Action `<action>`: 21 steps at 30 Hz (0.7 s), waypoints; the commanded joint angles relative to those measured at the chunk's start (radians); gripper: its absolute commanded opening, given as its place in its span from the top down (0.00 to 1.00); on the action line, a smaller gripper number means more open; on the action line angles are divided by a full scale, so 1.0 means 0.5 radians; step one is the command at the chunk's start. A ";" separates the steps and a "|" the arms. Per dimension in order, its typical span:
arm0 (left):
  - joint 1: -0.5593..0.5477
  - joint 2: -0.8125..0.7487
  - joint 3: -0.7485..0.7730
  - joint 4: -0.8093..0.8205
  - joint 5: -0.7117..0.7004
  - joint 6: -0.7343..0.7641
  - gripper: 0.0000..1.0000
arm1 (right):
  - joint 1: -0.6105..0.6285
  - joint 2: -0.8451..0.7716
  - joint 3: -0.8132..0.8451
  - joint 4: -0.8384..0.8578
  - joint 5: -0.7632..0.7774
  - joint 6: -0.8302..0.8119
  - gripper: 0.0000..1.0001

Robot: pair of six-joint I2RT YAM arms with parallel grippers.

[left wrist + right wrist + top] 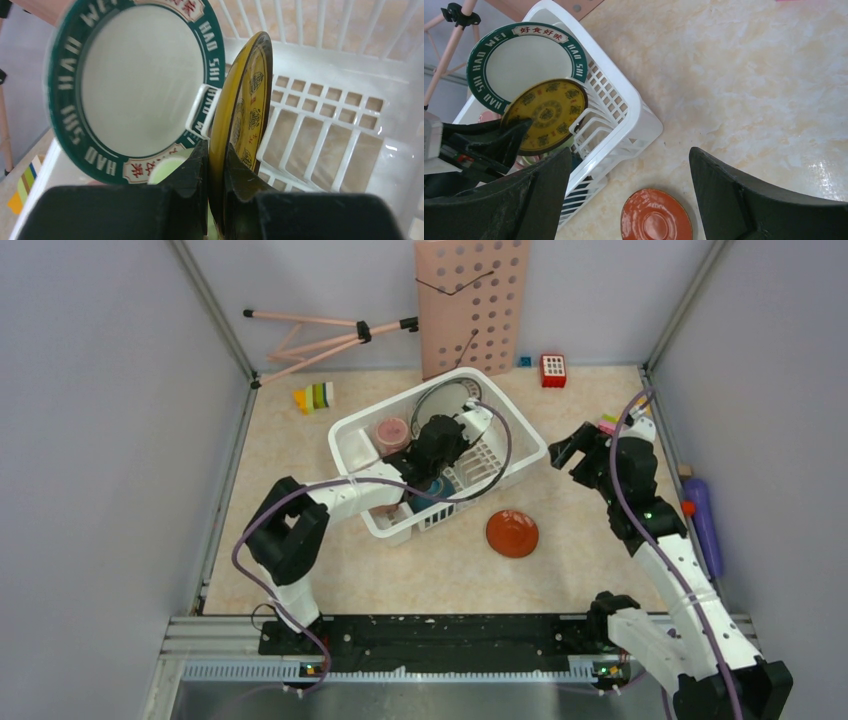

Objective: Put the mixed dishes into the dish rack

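Note:
The white dish rack [530, 455] sits mid-table. In it the teal-rimmed plate [447, 397] [135, 80] [524, 65] stands upright between dividers. My left gripper [216, 150] [440, 440] reaches into the rack, shut on the edge of the yellow plate [245, 105] [546, 112], which it holds on edge beside the teal one. A pink cup [392, 432] and a light green mug [167, 167] are also inside. The orange plate [512, 533] [655, 216] lies flat on the table beside the rack. My right gripper [629, 160] [572, 448] hovers open to the rack's right, holding nothing.
A pink perforated board [472, 305] and a tripod [320, 335] lean at the back wall. A red block [553, 370] and striped blocks [315, 397] lie at the back. A purple cylinder [705, 525] lies along the right edge.

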 commanded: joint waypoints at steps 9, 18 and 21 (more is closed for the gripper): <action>-0.013 0.053 0.011 -0.162 -0.026 -0.011 1.00 | 0.011 -0.021 0.025 0.096 0.000 -0.076 0.14; 0.054 0.150 0.274 -0.430 -0.158 -0.294 0.52 | 0.014 0.142 0.173 -0.106 0.006 -0.113 0.13; 0.054 0.136 0.270 -0.394 -0.197 -0.294 0.45 | 0.013 0.251 0.274 -0.326 0.088 -0.080 0.12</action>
